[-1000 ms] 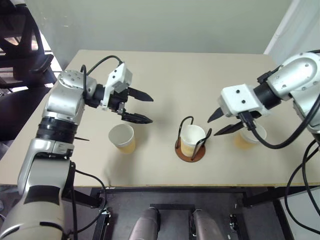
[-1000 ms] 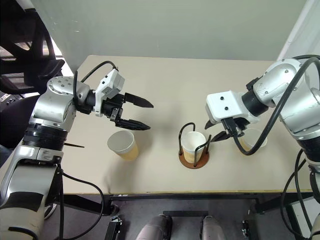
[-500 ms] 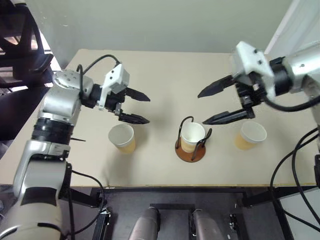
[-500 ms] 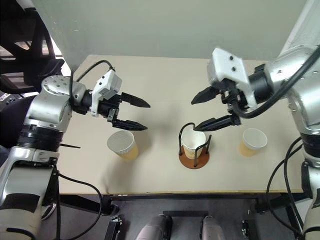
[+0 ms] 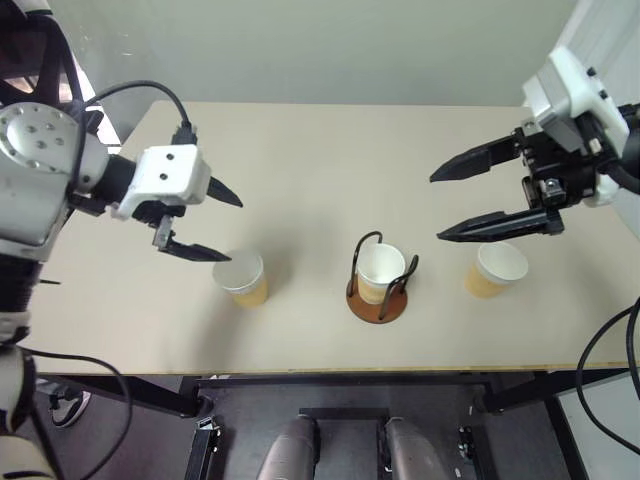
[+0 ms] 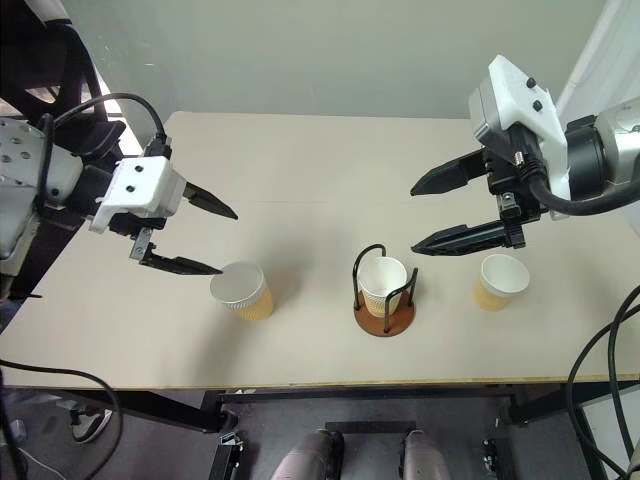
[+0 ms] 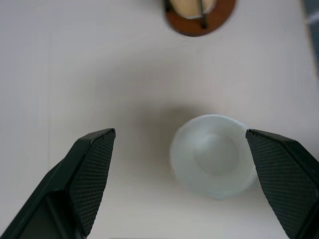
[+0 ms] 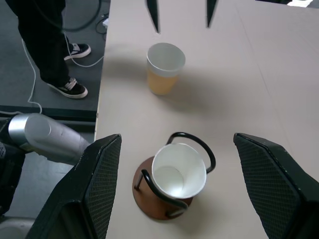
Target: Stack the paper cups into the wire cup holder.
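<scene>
Wire cup holder (image 5: pixel 378 300) at surface (image 5: pixel 320 150) centre, near front edge; one paper cup (image 5: pixel 381 268) seated upright inside. Second cup (image 5: pixel 240 277) stands left of holder, third cup (image 5: pixel 495 269) right. Left gripper (image 5: pixel 212 222) above second cup, fingers wide, empty. Right gripper (image 5: pixel 439 206) above holder and third cup, fingers wide, empty.

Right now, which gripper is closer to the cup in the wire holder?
The right gripper. It hangs open up and to the right of that cup, near it. The left gripper is open farther off, by the left cup.
</scene>
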{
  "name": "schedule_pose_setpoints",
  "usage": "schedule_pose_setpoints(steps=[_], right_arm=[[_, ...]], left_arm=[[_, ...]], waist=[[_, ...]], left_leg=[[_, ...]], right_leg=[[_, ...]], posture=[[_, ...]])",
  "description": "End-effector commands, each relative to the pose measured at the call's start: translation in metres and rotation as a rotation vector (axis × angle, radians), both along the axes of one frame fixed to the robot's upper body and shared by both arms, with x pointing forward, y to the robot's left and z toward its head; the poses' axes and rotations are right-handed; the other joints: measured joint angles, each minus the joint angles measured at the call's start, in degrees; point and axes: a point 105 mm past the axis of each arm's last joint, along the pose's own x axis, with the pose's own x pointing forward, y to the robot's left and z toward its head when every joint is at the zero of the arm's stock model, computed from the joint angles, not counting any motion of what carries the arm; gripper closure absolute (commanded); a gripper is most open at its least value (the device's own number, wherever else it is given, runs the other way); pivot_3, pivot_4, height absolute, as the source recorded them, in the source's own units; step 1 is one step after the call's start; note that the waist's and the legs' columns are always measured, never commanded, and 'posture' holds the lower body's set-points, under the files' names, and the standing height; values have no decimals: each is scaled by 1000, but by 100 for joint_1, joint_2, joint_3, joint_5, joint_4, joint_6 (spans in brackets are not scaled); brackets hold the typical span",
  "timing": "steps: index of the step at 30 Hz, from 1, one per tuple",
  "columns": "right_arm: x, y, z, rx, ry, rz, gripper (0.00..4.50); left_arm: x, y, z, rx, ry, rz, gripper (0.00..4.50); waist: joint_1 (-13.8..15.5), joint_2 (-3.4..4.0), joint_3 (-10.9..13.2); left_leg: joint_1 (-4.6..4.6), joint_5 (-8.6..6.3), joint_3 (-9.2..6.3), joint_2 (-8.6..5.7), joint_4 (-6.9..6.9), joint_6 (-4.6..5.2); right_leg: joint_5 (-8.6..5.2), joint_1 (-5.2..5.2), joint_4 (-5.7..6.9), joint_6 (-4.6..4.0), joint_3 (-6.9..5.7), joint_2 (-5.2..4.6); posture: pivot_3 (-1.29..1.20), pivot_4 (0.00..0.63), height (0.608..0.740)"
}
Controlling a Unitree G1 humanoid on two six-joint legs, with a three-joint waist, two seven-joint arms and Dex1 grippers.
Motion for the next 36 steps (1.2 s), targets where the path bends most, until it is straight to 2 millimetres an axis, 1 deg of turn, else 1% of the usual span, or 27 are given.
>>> schedule_pose_setpoints(steps=[1, 10, 16, 19, 25, 30, 36], right_arm=[[-3, -2, 8, -2, -34, 14, 878], [-4, -4, 4, -17, -16, 34, 878], [-27, -1, 11, 14, 77, 133, 878], [-32, 0, 12, 20, 87, 155, 878], [-27, -1, 13, 33, 70, 131, 878], [-28, 0, 13, 38, 69, 134, 878], [-26, -2, 11, 36, 70, 121, 878]], left_arm=[[-5, 7, -2, 85, -2, -19, 0], [2, 16, -24, 153, 17, 22, 0], [-8, 12, -42, 125, 110, 18, 0], [-13, 13, -49, 131, 144, 12, 0], [-13, 17, -55, 171, 139, 4, 0], [-7, 24, -66, 227, 115, 9, 0], [2, 23, -74, 241, 86, 4, 0]], waist=[[0, 0, 0], [-6, 0, 0], [-8, -2, -1], [-7, -2, -1], [-11, -3, -2], [-12, -3, -2], [-11, -4, -3]], left_leg=[[0, 2, 0, 2, -3, -4], [-4, 10, 1, 7, -30, -15], [-5, 12, 6, 12, -54, -19], [-2, 16, 6, 14, -60, -24], [3, 25, 3, 16, -61, -32], [9, 33, 4, 16, -60, -35], [8, 39, 4, 16, -60, -35]], right_leg=[[0, -4, 2, 0, -1, 1], [-7, -24, 6, -24, -2, 0], [-12, -34, 3, -28, -7, 1], [-13, -34, 4, -29, -10, 2], [-12, -33, 16, -31, -10, 3], [-9, -34, 31, -41, -8, 2], [-9, -40, 45, -47, -8, 2]], posture=[[0, 150, 740], [0, 150, 740], [0, 150, 740], [0, 150, 740], [0, 150, 740], [0, 150, 740], [0, 150, 740]])
